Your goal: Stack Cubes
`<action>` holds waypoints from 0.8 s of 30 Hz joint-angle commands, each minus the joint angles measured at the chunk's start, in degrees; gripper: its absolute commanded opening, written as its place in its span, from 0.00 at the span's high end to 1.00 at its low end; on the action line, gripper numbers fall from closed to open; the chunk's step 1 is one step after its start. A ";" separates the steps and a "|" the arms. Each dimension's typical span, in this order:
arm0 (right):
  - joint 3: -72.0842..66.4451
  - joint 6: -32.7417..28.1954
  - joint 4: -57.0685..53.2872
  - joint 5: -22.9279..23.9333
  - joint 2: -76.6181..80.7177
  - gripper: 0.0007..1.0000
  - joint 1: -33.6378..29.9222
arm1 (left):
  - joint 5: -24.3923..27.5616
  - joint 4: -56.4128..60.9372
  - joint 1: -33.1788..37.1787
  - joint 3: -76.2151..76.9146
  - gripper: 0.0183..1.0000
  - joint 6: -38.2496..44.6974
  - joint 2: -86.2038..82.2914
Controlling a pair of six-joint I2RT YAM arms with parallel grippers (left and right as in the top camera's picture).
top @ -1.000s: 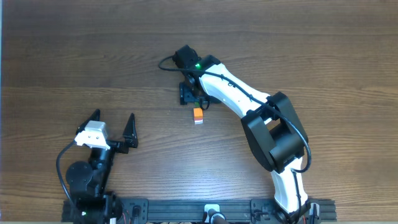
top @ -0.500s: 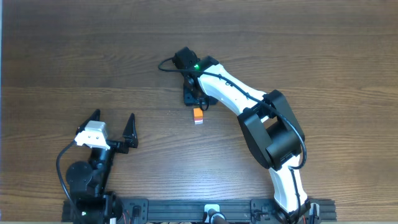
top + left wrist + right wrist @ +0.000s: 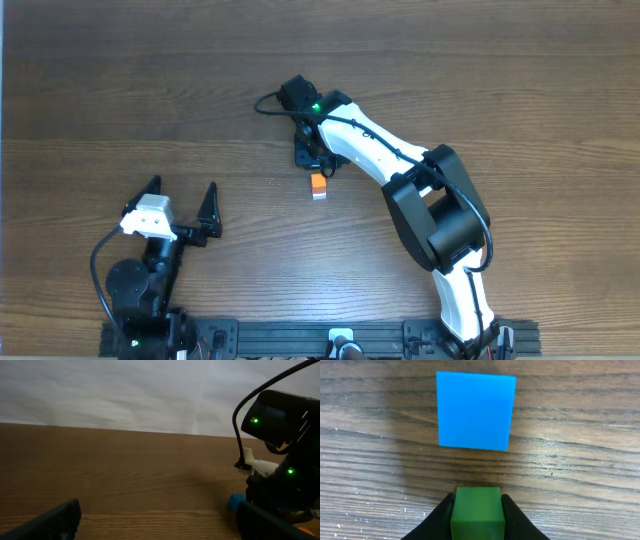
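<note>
My right gripper (image 3: 476, 521) is shut on a green cube (image 3: 476, 505) and holds it above the wooden table, just beside a blue cube (image 3: 475, 410) that lies flat on the wood. In the top view the right gripper (image 3: 310, 150) is at the table's middle, and an orange cube (image 3: 318, 182) stacked on a white cube (image 3: 319, 195) stands just in front of it. The blue cube (image 3: 236, 501) also shows in the left wrist view, under the right arm. My left gripper (image 3: 181, 186) is open near the front left, with nothing between its fingers.
The bare wooden table (image 3: 520, 110) stretches wide on all sides of the cubes. The right arm's black cable (image 3: 268, 100) loops at the wrist. A pale wall (image 3: 125, 390) stands behind the table's far edge.
The right gripper shifted slightly with the green cube a second ago and has since held still. The left arm has not moved.
</note>
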 commanded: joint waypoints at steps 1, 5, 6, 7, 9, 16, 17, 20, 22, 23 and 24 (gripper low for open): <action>1.20 0.17 0.61 0.74 0.85 0.79 0.42 | 0.79 -0.04 0.31 -0.28 0.00 0.63 -0.31; 1.86 0.17 1.03 0.72 0.85 0.89 0.39 | 0.76 -0.04 0.31 -0.28 0.00 0.66 -0.31; 2.32 -0.07 0.96 0.72 0.83 0.90 0.37 | 0.76 -0.04 0.31 -0.28 0.00 0.63 -0.31; 2.75 -0.31 0.87 0.72 0.76 0.93 0.35 | 0.76 -0.04 0.31 -0.28 0.00 0.63 -0.31; 3.58 -0.46 0.50 0.74 0.72 0.95 0.31 | 0.76 -0.04 0.31 -0.28 0.00 0.63 -0.31; 7.23 -1.77 -4.50 1.68 -3.48 0.99 -0.72 | 0.76 -0.04 0.31 -0.28 0.00 0.66 -0.31; 7.23 -1.77 -5.31 2.19 -4.96 0.99 -0.68 | 0.76 -0.04 0.31 -0.28 0.00 0.63 -0.31; 7.23 -1.75 -8.46 3.21 -12.00 0.99 0.00 | 0.79 -0.04 0.31 -0.28 0.00 0.63 -0.31; 7.23 -1.66 -9.66 4.26 -13.60 0.99 0.46 | 0.76 -0.04 0.31 -0.28 0.00 0.66 -0.31; 7.21 -1.05 -11.02 4.68 -14.58 0.99 0.83 | 0.76 -0.04 0.31 -0.28 0.00 0.63 -0.31; 7.10 -1.01 -11.52 4.61 -14.86 0.99 0.92 | 0.79 -0.04 0.31 -0.28 0.00 0.63 -0.28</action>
